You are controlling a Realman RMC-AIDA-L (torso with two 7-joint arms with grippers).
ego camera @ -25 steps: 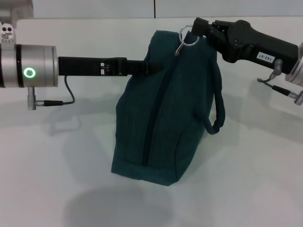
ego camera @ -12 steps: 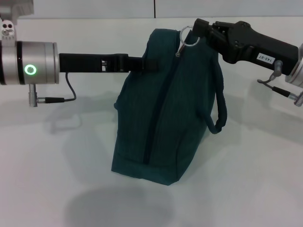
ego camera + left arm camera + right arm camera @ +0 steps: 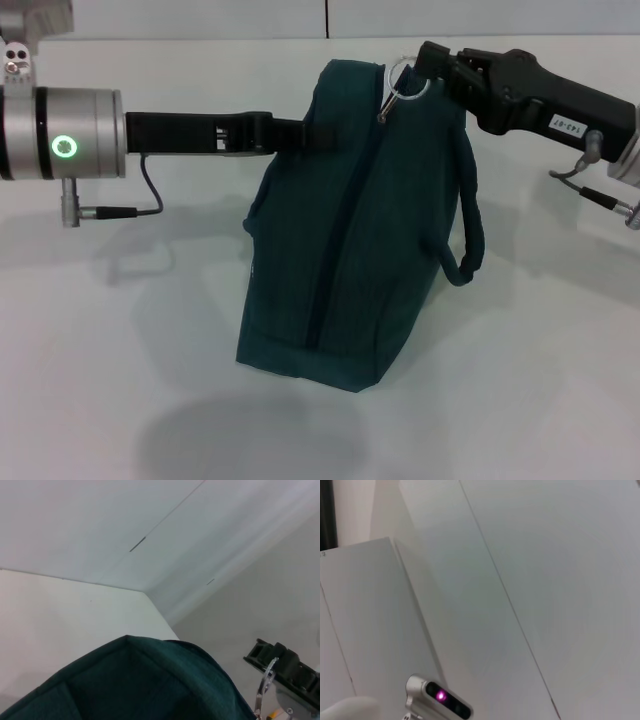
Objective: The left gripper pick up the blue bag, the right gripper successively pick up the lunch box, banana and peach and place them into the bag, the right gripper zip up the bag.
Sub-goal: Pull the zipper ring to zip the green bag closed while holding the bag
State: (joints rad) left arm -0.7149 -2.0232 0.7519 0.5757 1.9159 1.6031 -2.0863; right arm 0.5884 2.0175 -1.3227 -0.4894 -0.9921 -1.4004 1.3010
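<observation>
dark teal blue bag (image 3: 350, 220), silver ring pull (image 3: 403, 82), black right gripper (image 3: 432, 62) with white sticker.

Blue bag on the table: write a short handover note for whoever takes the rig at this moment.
Left tool: at the upper left side of the blue bag, shut on its fabric, steadying it.
Right tool: at the bag's top, shut on the silver ring zip pull.
The bag stands upright on the white table, zip line closed up to the pull. Lunch box, banana and peach are not visible, so presumably inside.
Done: zipping looks complete or nearly so.
Left: confirm full closure, release both tools.
</observation>
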